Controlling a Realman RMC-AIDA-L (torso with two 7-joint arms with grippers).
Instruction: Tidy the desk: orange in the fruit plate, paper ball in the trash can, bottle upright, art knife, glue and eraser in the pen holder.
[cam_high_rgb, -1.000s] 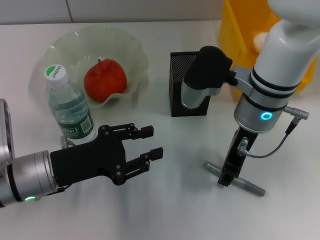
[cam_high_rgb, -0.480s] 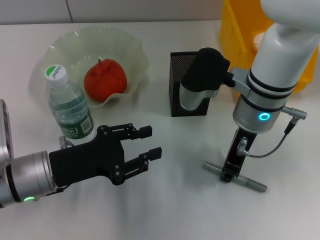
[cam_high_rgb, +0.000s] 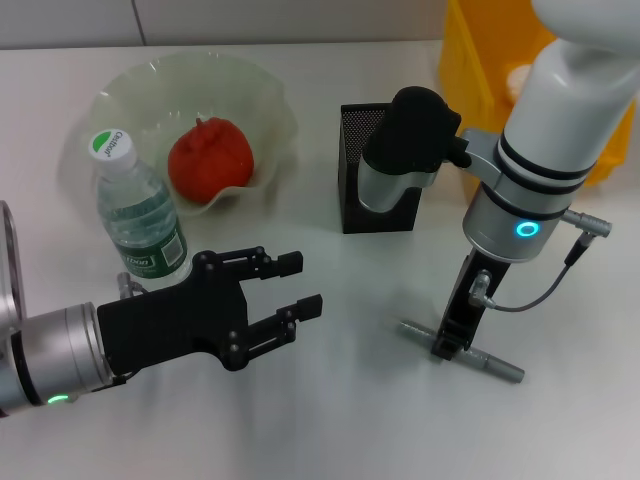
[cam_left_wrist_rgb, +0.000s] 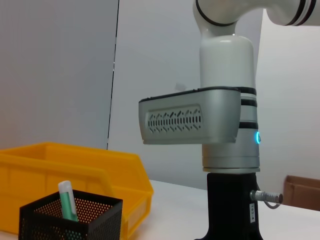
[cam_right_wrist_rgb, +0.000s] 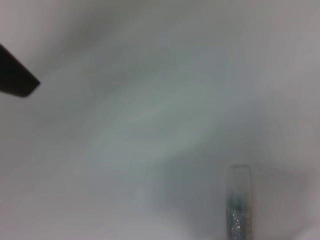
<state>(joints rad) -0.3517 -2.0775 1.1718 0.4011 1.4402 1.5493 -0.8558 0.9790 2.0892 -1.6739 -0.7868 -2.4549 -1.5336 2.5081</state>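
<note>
My right gripper (cam_high_rgb: 448, 342) points straight down, shut on the grey art knife (cam_high_rgb: 495, 364), which lies flat on the table. The knife's end shows in the right wrist view (cam_right_wrist_rgb: 239, 205). My left gripper (cam_high_rgb: 300, 284) hovers open and empty at the front left, beside the upright bottle (cam_high_rgb: 140, 215). The orange (cam_high_rgb: 208, 158) sits in the fruit plate (cam_high_rgb: 270, 95). The pen holder (cam_high_rgb: 352, 190) stands mid-table; the left wrist view shows the pen holder (cam_left_wrist_rgb: 95, 220) with a white-tipped glue stick (cam_left_wrist_rgb: 67, 200) inside. The paper ball (cam_high_rgb: 520, 80) lies in the trash can (cam_high_rgb: 475, 60). The eraser is out of view.
My right arm's wrist housing (cam_high_rgb: 405, 150) hangs over the pen holder's front. The trash can (cam_left_wrist_rgb: 75, 170) stands just to the right of the holder. Bare tabletop lies between the two grippers and along the front edge.
My right gripper has shifted slightly left and away from the front edge, and the art knife has moved with it. The left arm has stayed still.
</note>
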